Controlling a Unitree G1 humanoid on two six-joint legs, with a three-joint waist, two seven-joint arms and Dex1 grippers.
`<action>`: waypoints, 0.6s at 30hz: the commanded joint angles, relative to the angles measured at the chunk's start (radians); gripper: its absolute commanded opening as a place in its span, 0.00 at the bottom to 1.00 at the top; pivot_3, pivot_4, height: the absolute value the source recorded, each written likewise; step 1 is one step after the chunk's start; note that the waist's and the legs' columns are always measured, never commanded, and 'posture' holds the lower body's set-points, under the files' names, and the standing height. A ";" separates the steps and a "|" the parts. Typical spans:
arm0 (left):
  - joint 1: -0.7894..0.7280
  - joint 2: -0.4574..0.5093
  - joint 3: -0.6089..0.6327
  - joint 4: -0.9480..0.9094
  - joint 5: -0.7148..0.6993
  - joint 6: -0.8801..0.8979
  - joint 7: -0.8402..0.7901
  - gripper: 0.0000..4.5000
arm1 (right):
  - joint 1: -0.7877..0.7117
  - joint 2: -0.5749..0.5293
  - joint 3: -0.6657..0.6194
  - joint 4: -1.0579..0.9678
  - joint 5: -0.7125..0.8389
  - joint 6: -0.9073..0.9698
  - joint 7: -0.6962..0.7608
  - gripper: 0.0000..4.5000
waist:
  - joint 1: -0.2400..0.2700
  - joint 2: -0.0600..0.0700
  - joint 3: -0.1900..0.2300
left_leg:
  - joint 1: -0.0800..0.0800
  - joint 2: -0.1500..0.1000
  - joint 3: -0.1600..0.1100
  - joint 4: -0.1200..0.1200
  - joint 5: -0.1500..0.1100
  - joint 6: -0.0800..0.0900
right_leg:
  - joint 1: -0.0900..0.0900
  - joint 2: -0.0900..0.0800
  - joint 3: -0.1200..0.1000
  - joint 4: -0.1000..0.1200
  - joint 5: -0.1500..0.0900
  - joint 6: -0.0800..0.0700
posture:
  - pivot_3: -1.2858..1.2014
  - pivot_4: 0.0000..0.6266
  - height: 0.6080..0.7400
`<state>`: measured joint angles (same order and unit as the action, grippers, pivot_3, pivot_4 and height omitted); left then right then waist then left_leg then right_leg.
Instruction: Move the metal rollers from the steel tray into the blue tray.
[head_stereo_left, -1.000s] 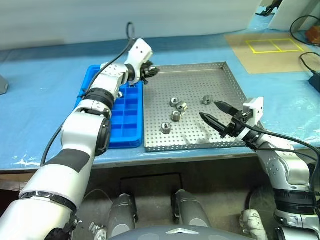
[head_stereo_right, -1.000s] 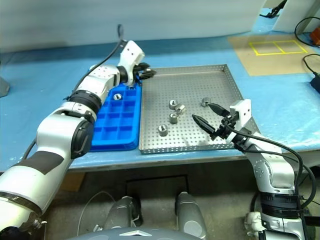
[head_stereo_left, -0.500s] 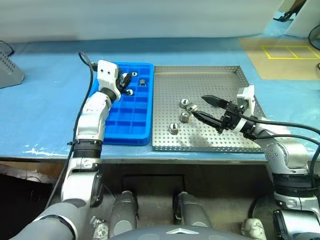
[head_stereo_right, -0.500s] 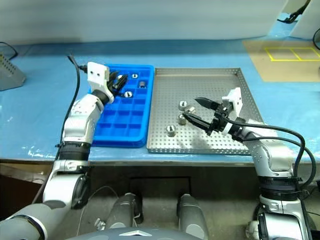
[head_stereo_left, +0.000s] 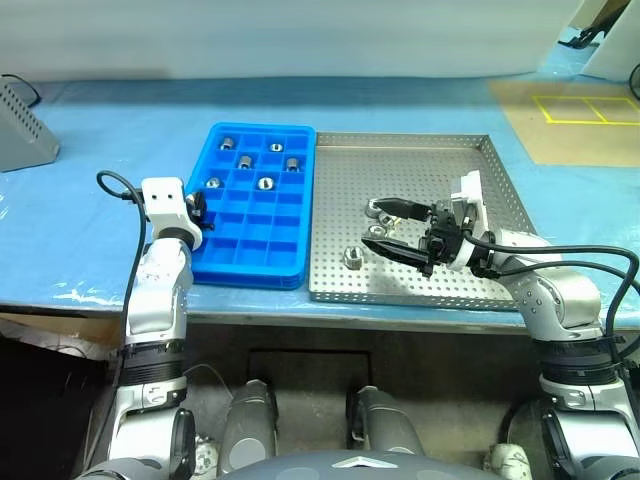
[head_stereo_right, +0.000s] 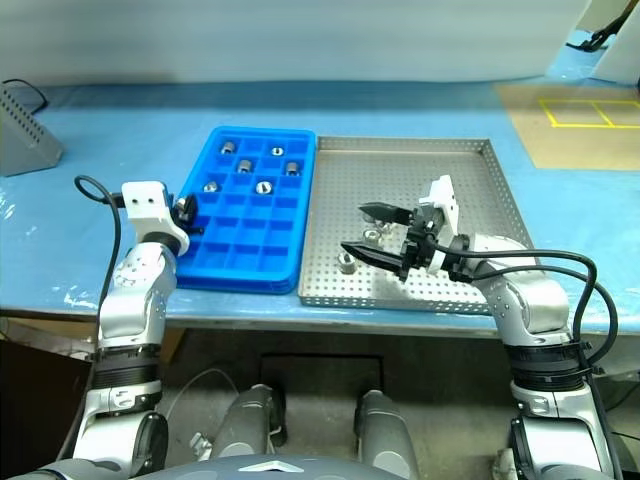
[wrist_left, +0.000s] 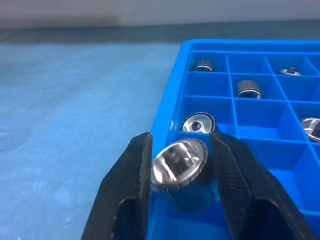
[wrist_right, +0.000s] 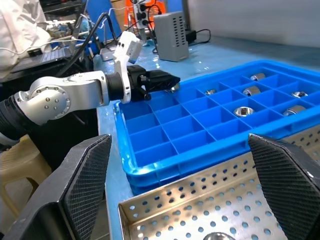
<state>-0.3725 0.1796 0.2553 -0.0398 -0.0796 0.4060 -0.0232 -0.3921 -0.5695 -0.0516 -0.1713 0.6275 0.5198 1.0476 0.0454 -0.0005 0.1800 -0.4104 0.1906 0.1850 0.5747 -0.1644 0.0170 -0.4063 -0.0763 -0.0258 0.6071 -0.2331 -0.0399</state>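
Left end effector now back at blue tray's near-left edge, clamping a roller; right end effector spread wide over steel tray.

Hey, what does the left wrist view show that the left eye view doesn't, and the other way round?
From the left wrist view: a held roller clamped between the jaws of the left gripper, beside the blue tray's outer rim. In the left eye view that detail is too small to tell.

From the left eye view: the steel tray with loose rollers on it, and the right gripper, jaws open, over them.

Shared: the blue tray with stored rollers in its far compartments.
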 joint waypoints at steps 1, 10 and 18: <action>0.043 0.015 0.020 -0.063 -0.002 0.054 0.024 0.36 | -0.020 -0.004 0.001 -0.017 0.016 0.002 0.012 1.00 | -0.004 0.000 0.000 | 0.000 0.000 0.000 0.000 0.000 0.000 | 0.000 0.000 0.000 0.000 0.000 0.000 | 0.50 0.24 1.00; 0.067 0.032 -0.004 -0.085 -0.037 0.113 -0.007 0.62 | -0.030 0.003 0.007 -0.010 0.012 0.006 0.014 1.00 | -0.006 0.000 0.000 | 0.006 0.000 -0.001 -0.010 0.005 -0.007 | 0.000 0.002 0.001 0.000 0.000 0.000 | 0.49 0.24 1.00; -0.023 0.065 -0.111 -0.136 -0.096 0.073 -0.177 0.76 | -0.023 0.004 0.003 0.002 -0.006 -0.002 -0.003 1.00 | 0.007 0.000 0.000 | 0.005 0.000 -0.002 -0.010 0.005 -0.007 | 0.000 0.002 0.000 0.000 0.000 0.000 | 0.48 0.24 1.00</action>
<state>-0.3623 0.2315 0.1482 -0.1175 -0.1562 0.5012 -0.1749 -0.4093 -0.5643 -0.0438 -0.1618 0.6175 0.5317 1.0468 0.0526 -0.0006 0.1801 -0.4061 0.1901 0.1831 0.5652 -0.1597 0.0103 -0.4066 -0.0741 -0.0254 0.6067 -0.2332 -0.0397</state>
